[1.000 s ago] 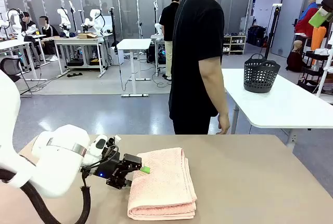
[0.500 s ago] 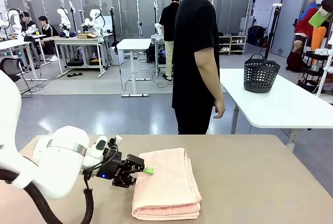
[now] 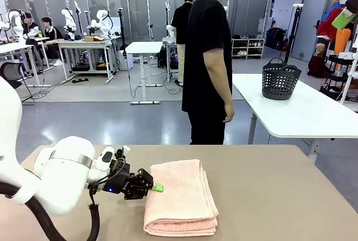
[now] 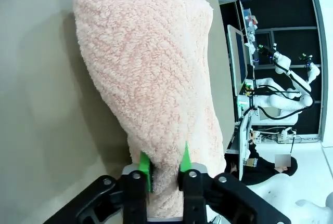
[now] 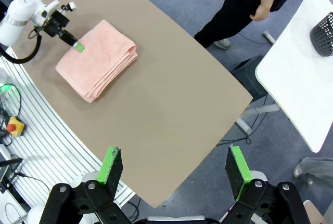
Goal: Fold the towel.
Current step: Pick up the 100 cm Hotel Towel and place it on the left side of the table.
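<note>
L hand is clamped on the left edge of the towel, green pads pinching the terry layers. Towel lies folded in a stack on the brown worktop, near the robot's side. R hand hangs high above the worktop w/ fingers wide apart, empty. Step, I'd say: finishing or squaring the fold. Next move prob. needs L hand to let go w/o dragging the layers. Count: one towel, two hands, one person standing at the far side.
</note>
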`<state>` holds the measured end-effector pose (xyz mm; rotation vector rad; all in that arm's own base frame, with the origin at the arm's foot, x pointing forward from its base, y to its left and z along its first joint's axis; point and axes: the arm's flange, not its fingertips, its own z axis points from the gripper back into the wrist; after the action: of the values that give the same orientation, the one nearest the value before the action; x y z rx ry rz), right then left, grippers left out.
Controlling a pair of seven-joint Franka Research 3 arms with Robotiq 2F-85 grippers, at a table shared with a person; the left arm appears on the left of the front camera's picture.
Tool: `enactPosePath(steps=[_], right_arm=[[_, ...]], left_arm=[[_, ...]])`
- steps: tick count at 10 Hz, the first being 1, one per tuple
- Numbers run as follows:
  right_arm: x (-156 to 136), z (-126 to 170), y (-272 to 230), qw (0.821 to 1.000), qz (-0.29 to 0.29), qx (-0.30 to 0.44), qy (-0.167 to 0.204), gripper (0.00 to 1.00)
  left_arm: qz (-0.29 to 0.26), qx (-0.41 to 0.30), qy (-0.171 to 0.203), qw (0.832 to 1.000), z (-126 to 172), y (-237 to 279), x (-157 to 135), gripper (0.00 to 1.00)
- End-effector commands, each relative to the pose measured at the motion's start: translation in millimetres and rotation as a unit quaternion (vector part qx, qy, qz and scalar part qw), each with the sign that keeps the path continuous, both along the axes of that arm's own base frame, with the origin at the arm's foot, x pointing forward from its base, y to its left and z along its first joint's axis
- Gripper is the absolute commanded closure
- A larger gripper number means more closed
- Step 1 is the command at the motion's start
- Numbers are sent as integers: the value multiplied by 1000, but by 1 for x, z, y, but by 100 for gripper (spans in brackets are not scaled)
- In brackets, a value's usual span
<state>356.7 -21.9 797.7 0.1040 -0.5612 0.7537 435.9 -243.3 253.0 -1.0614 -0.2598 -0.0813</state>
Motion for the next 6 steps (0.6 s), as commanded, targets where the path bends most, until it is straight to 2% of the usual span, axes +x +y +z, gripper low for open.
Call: enactPosePath(steps=[1,6], right_arm=[[1,2,1,1000,-5,6,0,0],[1,2,1,1000,-5,6,0,0]], left_arm=[[3,-22,-23,999,-1,0,-10,100],[-6,-16,-33,999,8,-5,-14,100]])
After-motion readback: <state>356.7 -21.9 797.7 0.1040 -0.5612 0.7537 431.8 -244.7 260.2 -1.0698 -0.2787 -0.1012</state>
